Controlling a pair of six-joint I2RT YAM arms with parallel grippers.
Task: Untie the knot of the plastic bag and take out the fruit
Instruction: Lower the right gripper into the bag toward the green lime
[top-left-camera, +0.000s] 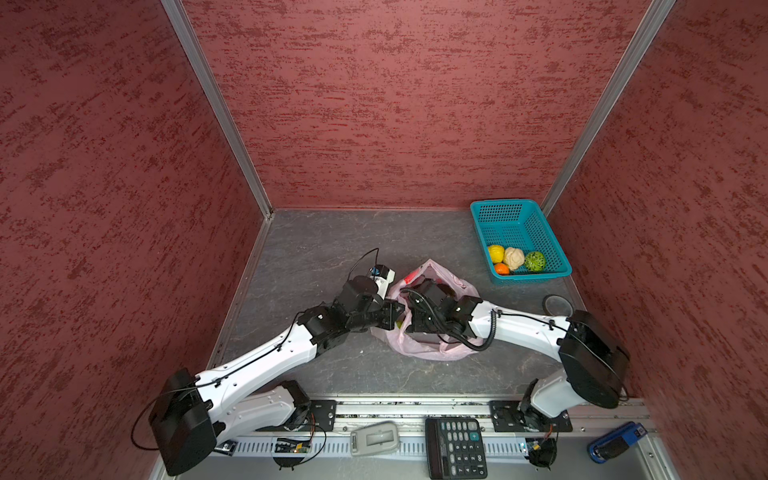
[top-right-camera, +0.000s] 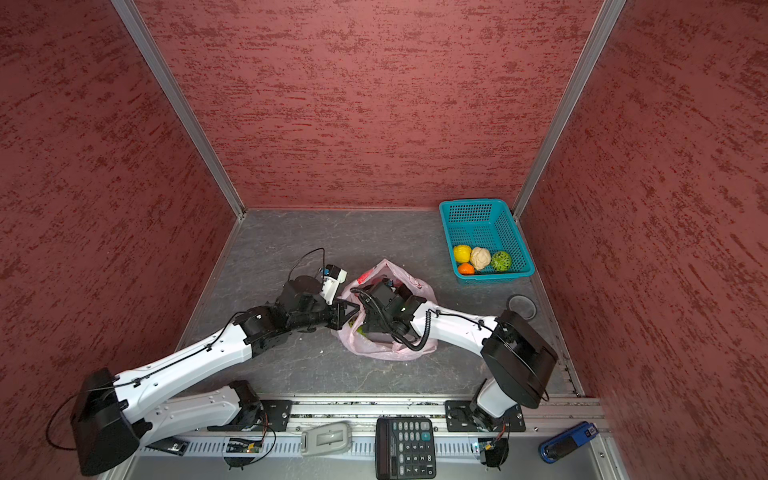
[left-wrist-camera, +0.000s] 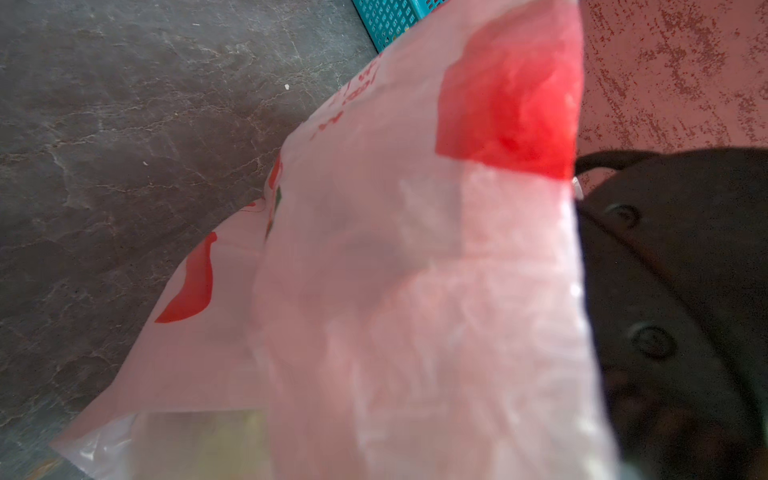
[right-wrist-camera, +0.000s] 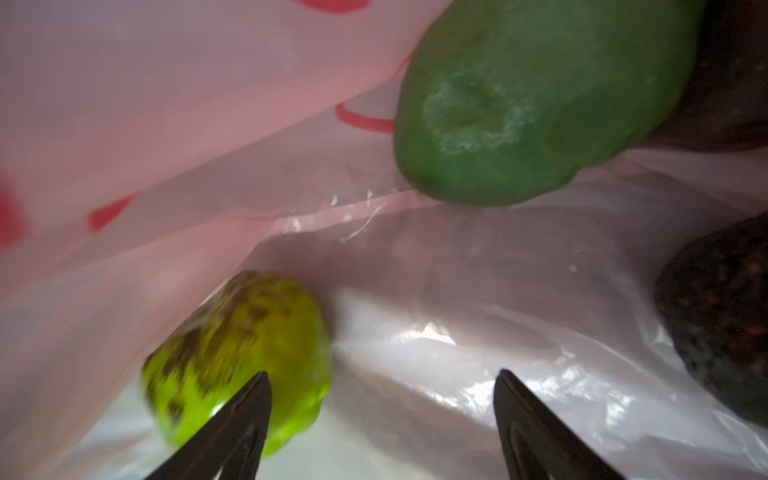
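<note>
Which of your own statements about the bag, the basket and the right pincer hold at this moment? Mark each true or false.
1. The basket holds four fruits. True.
2. Fruit lies in the bag. True: a dark green fruit, a yellow-green fruit and a dark brown fruit.
3. The right pincer is reaching into the basket. False: it is inside the bag.
4. The right pincer is clamped on the dark green fruit. False: its jaws stand apart with nothing between them, and that fruit lies ahead of them.
5. The bag's mouth is closed. False: it is open, with the right pincer in it.
</note>
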